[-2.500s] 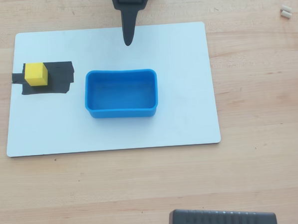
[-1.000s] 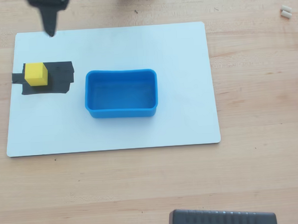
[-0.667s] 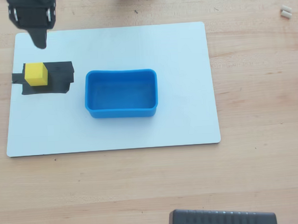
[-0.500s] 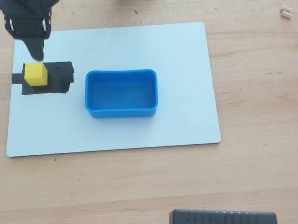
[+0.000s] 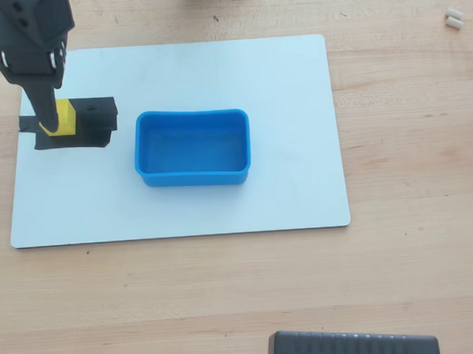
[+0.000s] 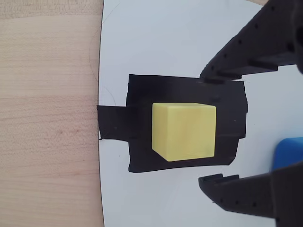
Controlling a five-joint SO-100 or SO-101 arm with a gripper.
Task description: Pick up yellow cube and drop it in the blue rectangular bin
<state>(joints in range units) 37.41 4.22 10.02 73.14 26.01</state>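
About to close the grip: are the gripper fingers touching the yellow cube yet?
Apart. In the wrist view the gripper is open, with black tape showing between each fingertip and the yellow cube.

You see a pale wooden bench (image 5: 414,239) with visible grain, carrying a smooth white board (image 5: 183,211). The black tape patch (image 6: 142,151) looks matt. The yellow cube (image 6: 183,131) is smooth and matt, the blue rectangular bin (image 5: 194,178) smooth plastic, the gripper (image 6: 205,127) matt black plastic.

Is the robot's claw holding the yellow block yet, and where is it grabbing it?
Not yet. The gripper is open, one finger on each side of the yellow cube, not touching it. The cube sits on the black tape.
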